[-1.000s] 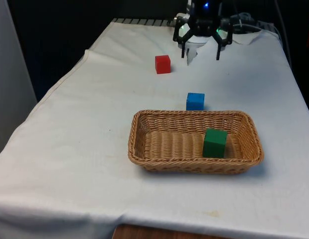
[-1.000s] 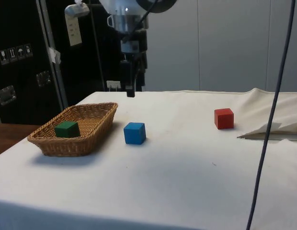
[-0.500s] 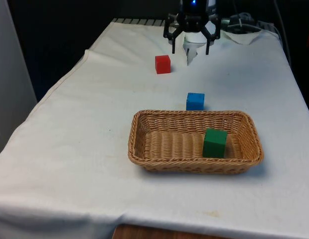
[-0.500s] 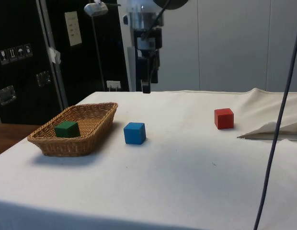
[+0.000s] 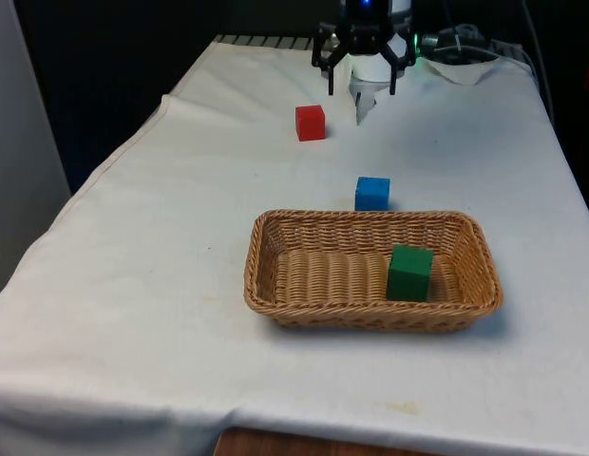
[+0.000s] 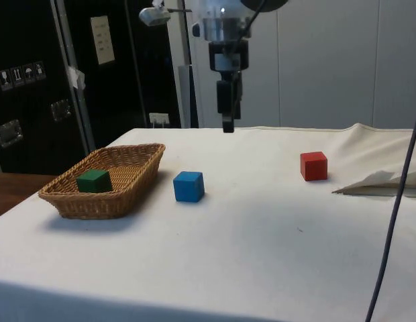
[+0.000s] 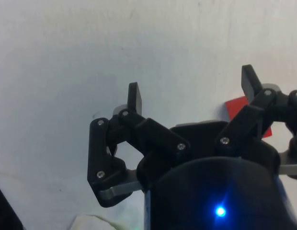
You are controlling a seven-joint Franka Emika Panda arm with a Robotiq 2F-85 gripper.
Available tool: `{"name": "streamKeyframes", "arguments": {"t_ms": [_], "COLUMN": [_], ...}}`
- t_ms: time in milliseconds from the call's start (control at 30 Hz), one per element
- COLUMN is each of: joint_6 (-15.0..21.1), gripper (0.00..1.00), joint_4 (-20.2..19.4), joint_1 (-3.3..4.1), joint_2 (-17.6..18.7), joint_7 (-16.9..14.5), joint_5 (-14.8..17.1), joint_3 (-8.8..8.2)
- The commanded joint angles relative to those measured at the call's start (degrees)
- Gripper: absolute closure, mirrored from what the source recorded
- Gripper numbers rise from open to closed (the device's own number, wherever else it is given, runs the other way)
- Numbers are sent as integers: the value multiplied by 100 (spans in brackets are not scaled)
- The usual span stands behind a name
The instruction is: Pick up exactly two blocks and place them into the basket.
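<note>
I see the wicker basket (image 5: 370,313) near the front camera's end of the white tablecloth (image 5: 161,266). It is longer than it is wide. In the front view its long side runs from left to right. The open top faces up.

A green block (image 5: 409,273) sits inside the basket, close to the end on the front view's right. The low near wall hides the bottom of the green block in the side view (image 6: 94,180).

A blue block (image 5: 372,193) rests on the cloth just behind the basket's far wall. I cannot tell if it touches the basket in the front view, but the side view shows a small gap between the two. It lies flat, with one face turned to me.

A red block (image 5: 311,123) sits farther back, well apart from the basket, toward the front view's left. It is flat on the cloth too.

The gripper (image 5: 359,87) hangs in the air at the far end, above the cloth, pointing straight down. Its fingers (image 7: 134,98) are spread wide with nothing between them. In the wrist view the red block (image 7: 237,106) peeks out beside one finger, and the gripper covers most of it.

A crumpled fold of cloth (image 6: 379,182) lies at the far end.
</note>
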Motion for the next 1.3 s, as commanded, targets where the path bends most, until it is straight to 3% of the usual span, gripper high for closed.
{"name": "streamKeyframes", "arguments": {"t_ms": [0, 33, 67, 333, 367, 400, 533, 600, 633, 667, 867, 1267], "joint_6": [97, 17, 120, 212, 120, 229, 241, 241, 183, 246, 344, 670], "gripper": [0, 0, 0, 0, 0, 0, 0, 0, 0, 0, 0, 0], "joint_4": [-166, -115, -275, -739, -642, -785, -854, -865, -859, -859, -814, -1083], "joint_1": [-52, -6, -69, -126, -52, -126, -138, -138, -103, -138, -143, -195], "joint_2": [-109, -80, -183, -476, -424, -498, -487, -430, -464, -401, -166, -63], "joint_7": [74, 0, 80, 74, 0, 74, -11, -115, -109, -172, -573, -1134], "joint_5": [-183, -57, -246, -561, -378, -596, -705, -756, -710, -756, -705, -796], "joint_3": [-11, -23, -40, -223, -212, -246, -395, -527, -527, -579, -894, -1415]}}
